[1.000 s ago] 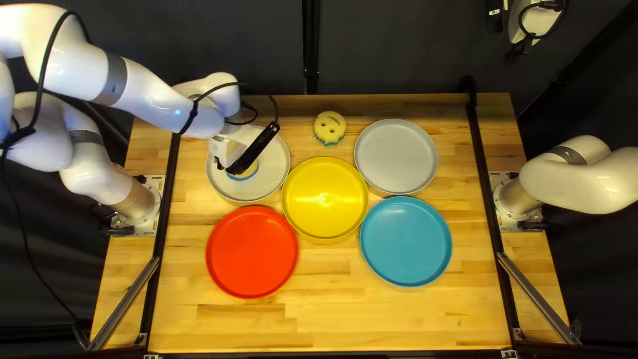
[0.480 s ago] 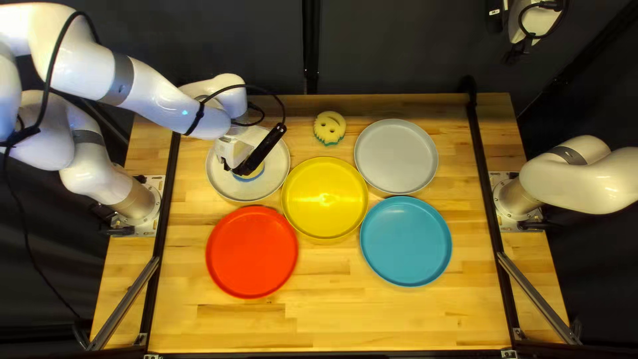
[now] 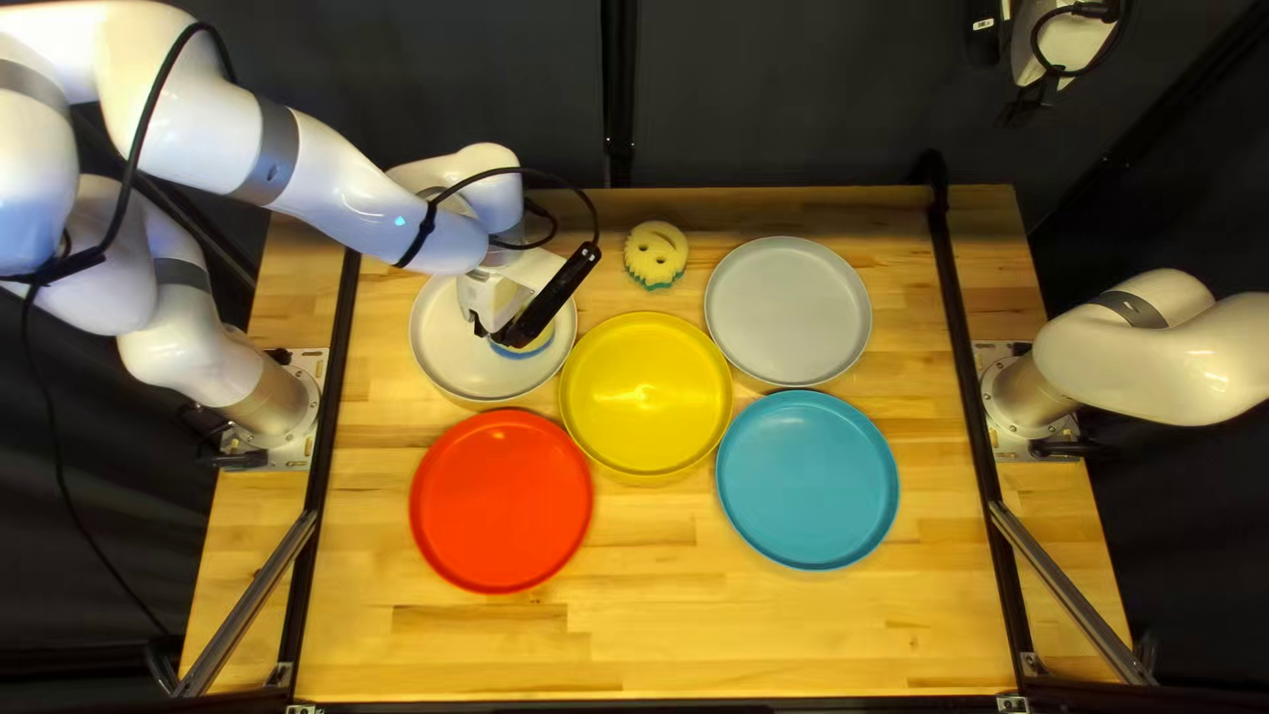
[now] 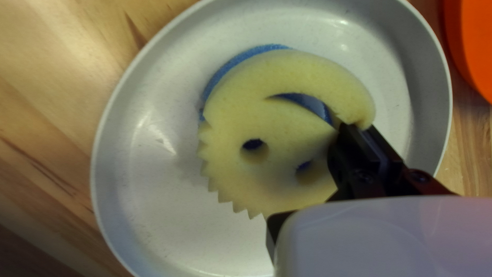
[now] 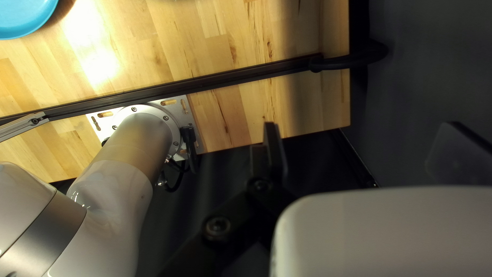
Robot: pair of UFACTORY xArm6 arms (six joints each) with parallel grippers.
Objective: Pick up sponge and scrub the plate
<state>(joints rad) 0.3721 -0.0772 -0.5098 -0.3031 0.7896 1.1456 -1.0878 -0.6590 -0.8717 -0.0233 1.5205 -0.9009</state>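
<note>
In the top left view my left gripper [image 3: 536,311] is low over the white plate [image 3: 443,337] at the back left, partly hiding a sponge [image 3: 533,347]. The left wrist view shows this round yellow smiley sponge [image 4: 230,123], blue underneath, over the white plate [image 4: 138,205]; my left gripper [image 4: 353,134] is shut on its edge by the mouth slot. Whether the sponge touches the plate, I cannot tell. My right gripper [image 3: 1058,46] hangs beyond the table's far right corner; in the right wrist view the right gripper [image 5: 362,131] stands open and holds nothing.
A second smiley sponge [image 3: 656,255] lies between the white plate and a grey plate [image 3: 788,311]. Yellow [image 3: 645,394], red [image 3: 500,501] and blue [image 3: 807,480] plates stand nearer the front. Dark rails [image 3: 962,331] run along both table sides.
The left gripper has moved rightward across the white plate, carrying the sponge toward its right side. My right arm and the other plates have stayed put.
</note>
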